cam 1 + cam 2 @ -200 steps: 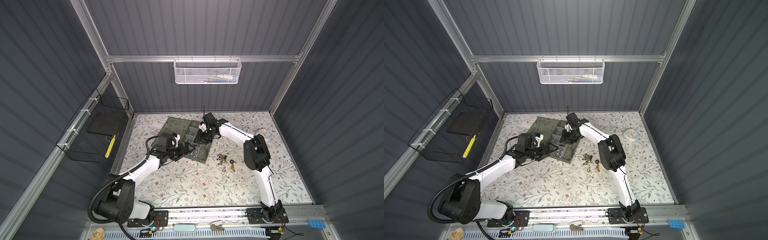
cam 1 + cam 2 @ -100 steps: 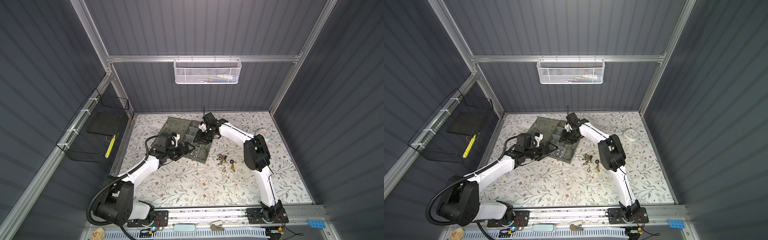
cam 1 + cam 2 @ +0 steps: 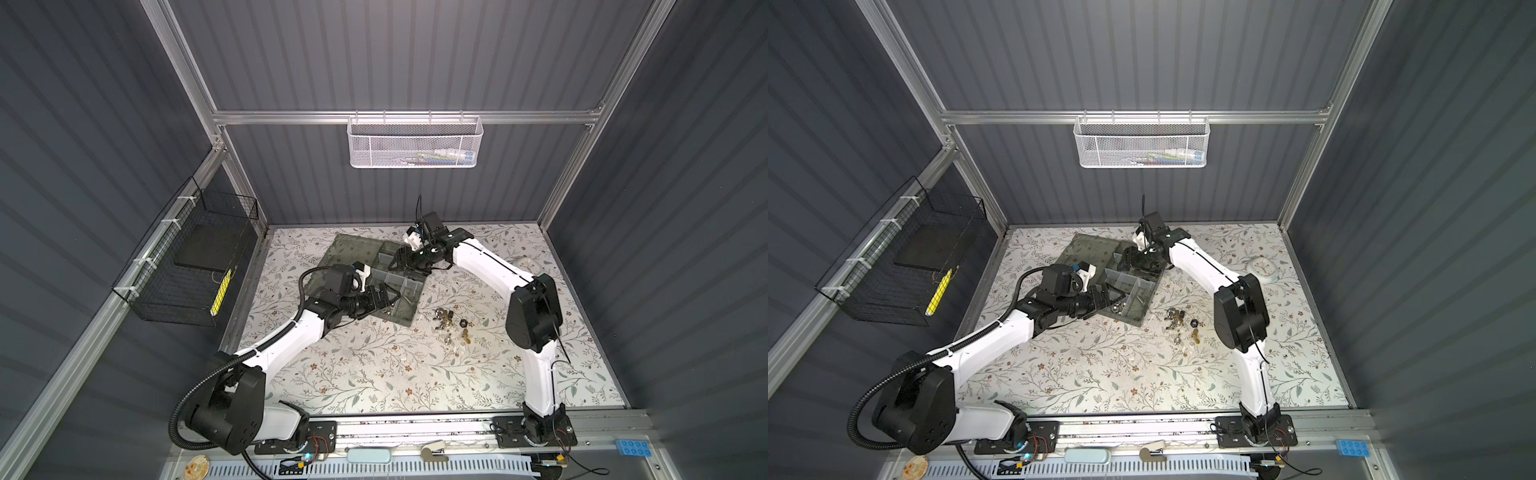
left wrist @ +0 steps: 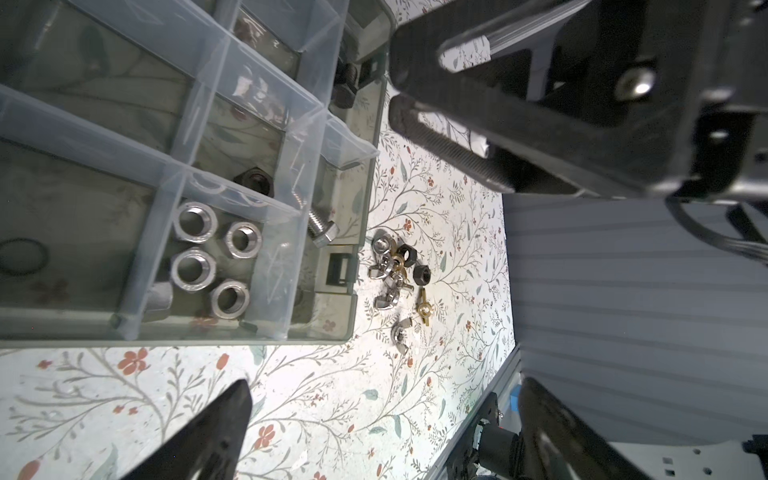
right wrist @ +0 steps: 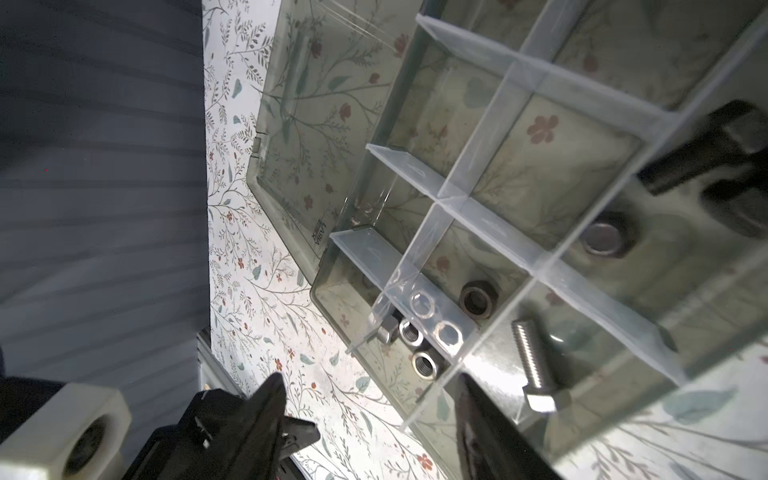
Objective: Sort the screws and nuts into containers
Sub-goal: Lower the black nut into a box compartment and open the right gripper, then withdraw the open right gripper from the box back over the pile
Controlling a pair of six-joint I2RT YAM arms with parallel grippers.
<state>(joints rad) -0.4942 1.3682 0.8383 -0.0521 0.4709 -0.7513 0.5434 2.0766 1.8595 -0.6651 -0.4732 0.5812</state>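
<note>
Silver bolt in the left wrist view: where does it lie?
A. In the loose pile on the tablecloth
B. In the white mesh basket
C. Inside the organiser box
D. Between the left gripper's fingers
C: the silver bolt lies within the walls of the organiser box, one divider over from the silver nuts, while the loose pile sits outside on the tablecloth.

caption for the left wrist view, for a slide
Silver nuts fill one organiser compartment; loose hardware waits on the floral table.

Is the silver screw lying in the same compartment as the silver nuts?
No, the silver screw lies past a divider from the silver nuts.
</note>
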